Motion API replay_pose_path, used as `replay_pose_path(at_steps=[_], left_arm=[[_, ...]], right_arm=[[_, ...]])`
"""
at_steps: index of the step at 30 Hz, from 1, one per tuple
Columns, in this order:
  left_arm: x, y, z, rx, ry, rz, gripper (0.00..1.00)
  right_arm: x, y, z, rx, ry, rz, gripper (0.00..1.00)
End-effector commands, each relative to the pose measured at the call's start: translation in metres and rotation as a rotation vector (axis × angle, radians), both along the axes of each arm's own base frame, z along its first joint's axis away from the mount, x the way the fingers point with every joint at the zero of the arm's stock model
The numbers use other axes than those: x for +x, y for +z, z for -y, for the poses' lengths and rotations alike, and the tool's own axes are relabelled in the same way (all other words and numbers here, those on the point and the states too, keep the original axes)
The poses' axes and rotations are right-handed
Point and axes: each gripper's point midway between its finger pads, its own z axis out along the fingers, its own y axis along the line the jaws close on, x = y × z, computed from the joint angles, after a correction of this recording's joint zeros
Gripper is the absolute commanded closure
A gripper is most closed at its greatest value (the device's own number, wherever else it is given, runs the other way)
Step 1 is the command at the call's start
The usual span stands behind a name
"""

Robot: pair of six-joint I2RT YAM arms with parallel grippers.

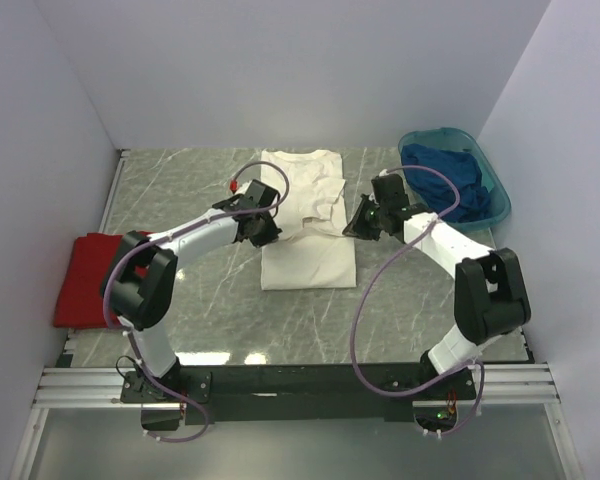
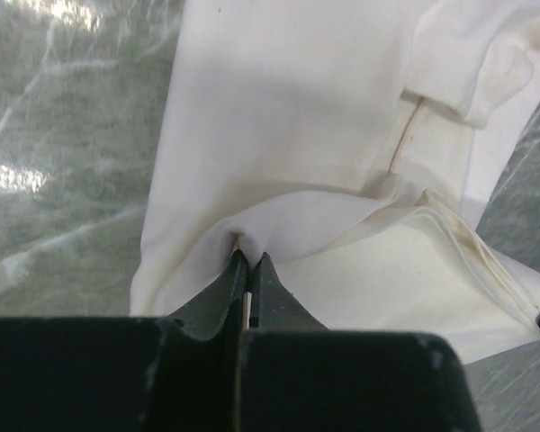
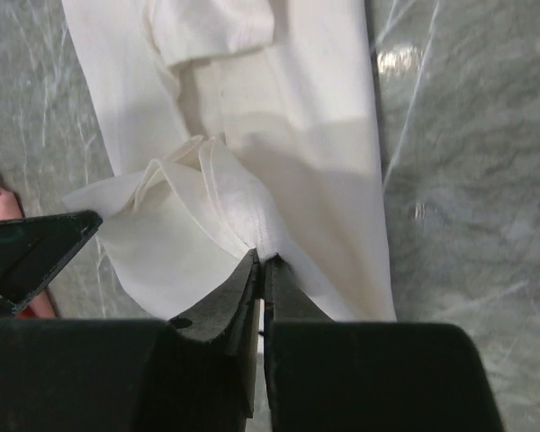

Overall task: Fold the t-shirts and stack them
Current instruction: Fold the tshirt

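While both arms reach in over the middle of the surface (image 1: 230, 310), the cream-white t-shirt (image 1: 308, 262) lies flat between them as a long panel, its sleeves turned in over the chest and its collar end toward the far wall. The left pincer (image 2: 249, 256) is pressed together on a raised fold of cloth at the shirt's left edge, about halfway along; the right pincer (image 3: 261, 259) pinches a matching ruck at the right edge. Judging by this, the step in hand is the crosswise fold — carrying one half over the other. The red t-shirt (image 1: 85, 275) sits folded at the left edge of the surface, well apart; the dark blue t-shirt (image 1: 450, 175) is bunched in the teal basin (image 1: 497, 192) at the far right.

The risks lie in the grip. Each pincer holds only a thin nip of fabric, and from the wrist views I cannot tell whether it has caught every layer or just the top one — if only the top, lifting would peel it away and open the tucked sleeves. Soft cotton could also slide out of one side mid-carry, dropping that corner. If the two arms travel unevenly, the fold would land skewed.
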Motion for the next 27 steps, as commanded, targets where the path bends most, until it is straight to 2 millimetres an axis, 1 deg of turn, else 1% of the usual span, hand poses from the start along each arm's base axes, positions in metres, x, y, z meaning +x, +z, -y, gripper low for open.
replay_pose_path(at_steps=[1,2,3,4,5,6,7,8,10,11,12,14,15,17,18,19,20,21,23,27], left_arm=[[0.022,0.019,0.000,-0.004,-0.004,0.044,0.99],[0.027,0.024,0.000,-0.008,-0.002,0.055,0.99],[0.030,0.025,0.000,-0.003,-0.002,0.059,0.99],[0.032,0.023,-0.004,0.005,0.005,0.053,0.99],[0.037,0.026,-0.005,0.007,0.011,0.058,0.99],[0.039,0.026,-0.005,0.007,0.007,0.057,0.99],[0.043,0.022,-0.008,0.010,0.011,0.050,0.99],[0.047,0.025,-0.008,0.008,0.014,0.055,0.99],[0.055,0.023,-0.010,0.012,0.018,0.056,0.99],[0.058,0.023,-0.010,0.012,0.017,0.057,0.99],[0.060,0.022,-0.012,0.014,0.019,0.056,0.99],[0.067,0.018,-0.012,0.007,0.016,0.048,0.99],[0.069,0.017,-0.013,0.009,0.013,0.049,0.99],[0.076,0.013,-0.012,0.000,-0.002,0.045,0.99],[0.079,0.012,-0.013,0.001,-0.015,0.049,0.99],[0.084,0.010,-0.013,0.002,-0.016,0.047,0.99],[0.085,0.010,-0.012,-0.009,-0.027,0.047,0.99],[0.092,0.012,-0.012,-0.022,-0.036,0.069,0.98],[0.095,0.014,-0.011,-0.047,-0.054,0.082,0.97],[0.102,0.016,-0.018,-0.042,-0.054,0.095,0.95]], right_arm=[[0.032,0.022,-0.003,0.037,0.016,0.087,1.00],[0.035,0.025,-0.005,0.042,0.021,0.088,1.00],[0.038,0.021,-0.003,0.041,0.018,0.078,1.00],[0.041,0.021,-0.003,0.044,0.017,0.079,1.00],[0.044,0.025,-0.004,0.050,0.019,0.083,1.00],[0.048,0.021,-0.003,0.051,0.017,0.072,1.00],[0.050,0.022,-0.004,0.055,0.019,0.074,1.00],[0.055,0.026,-0.005,0.060,0.019,0.080,1.00],[0.061,0.020,-0.006,0.065,0.020,0.063,1.00],[0.067,0.023,-0.006,0.068,0.016,0.069,1.00],[0.069,0.016,-0.008,0.068,0.018,0.050,1.00],[0.077,0.015,-0.007,0.075,0.014,0.046,1.00],[0.079,0.007,-0.008,0.075,0.014,0.029,1.00],[0.086,0.005,-0.007,0.077,0.017,0.026,1.00],[0.088,-0.002,-0.007,0.076,0.018,0.013,1.00],[0.089,-0.004,-0.007,0.077,0.023,0.007,1.00],[0.094,-0.003,-0.005,0.079,0.016,0.010,1.00],[0.095,-0.009,-0.003,0.077,0.012,-0.003,1.00],[0.098,-0.012,0.001,0.087,-0.001,-0.009,1.00],[0.102,-0.016,0.008,0.088,-0.014,-0.013,1.00]])
